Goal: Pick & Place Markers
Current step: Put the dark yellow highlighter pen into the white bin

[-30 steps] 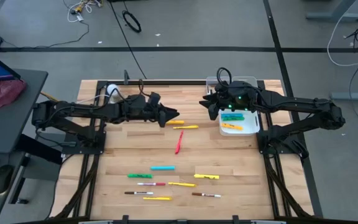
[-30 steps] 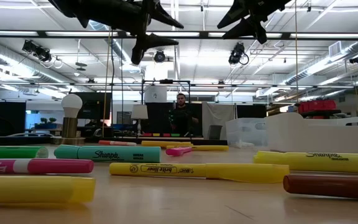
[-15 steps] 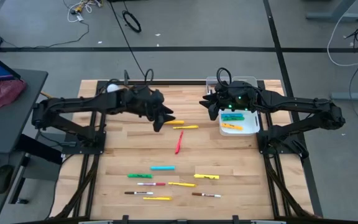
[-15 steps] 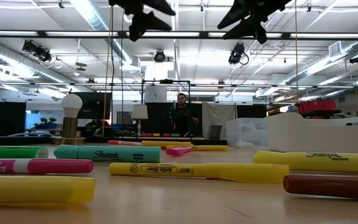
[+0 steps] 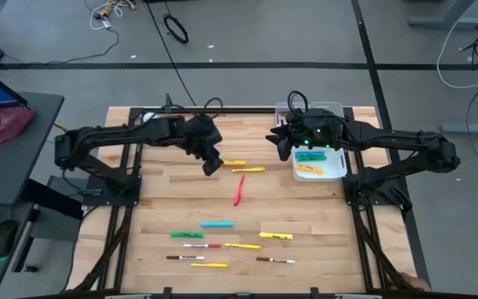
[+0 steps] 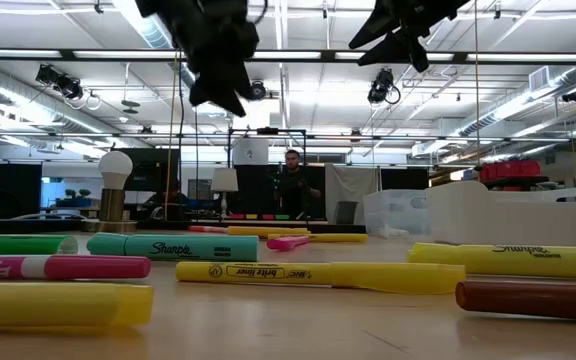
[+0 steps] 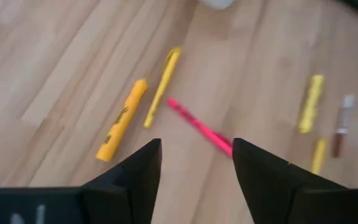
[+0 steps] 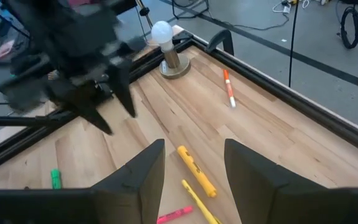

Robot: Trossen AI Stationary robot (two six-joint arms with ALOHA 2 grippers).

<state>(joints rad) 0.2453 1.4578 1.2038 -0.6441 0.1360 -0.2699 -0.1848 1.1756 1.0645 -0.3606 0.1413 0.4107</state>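
Note:
Several markers lie loose on the wooden table. A thick yellow one (image 5: 234,163), a thin yellow one (image 5: 248,169) and a pink-red one (image 5: 239,189) lie mid-table. A cyan one (image 5: 217,223), a green one (image 5: 186,235) and other thin ones lie nearer the front. My left gripper (image 5: 212,164) hangs open, tipped steeply down, above the bare wood just left of the thick yellow marker (image 7: 123,118). My right gripper (image 5: 275,139) hovers open and high, beside the white bin (image 5: 336,169). Its wrist view shows nothing between its fingers (image 8: 146,169).
The white bin at the right holds green (image 5: 309,155) and yellow (image 5: 309,169) markers. A white ball on a brass-coloured base (image 8: 163,37) stands in the far left corner, with an orange-capped marker (image 8: 229,88) near the far rail. A person stands in the room beyond the table (image 6: 293,185).
My left gripper has tipped from nearly level to pointing steeply down, rolling as it went. Its fingertips have drawn back a little toward the table's left. The markers have not moved.

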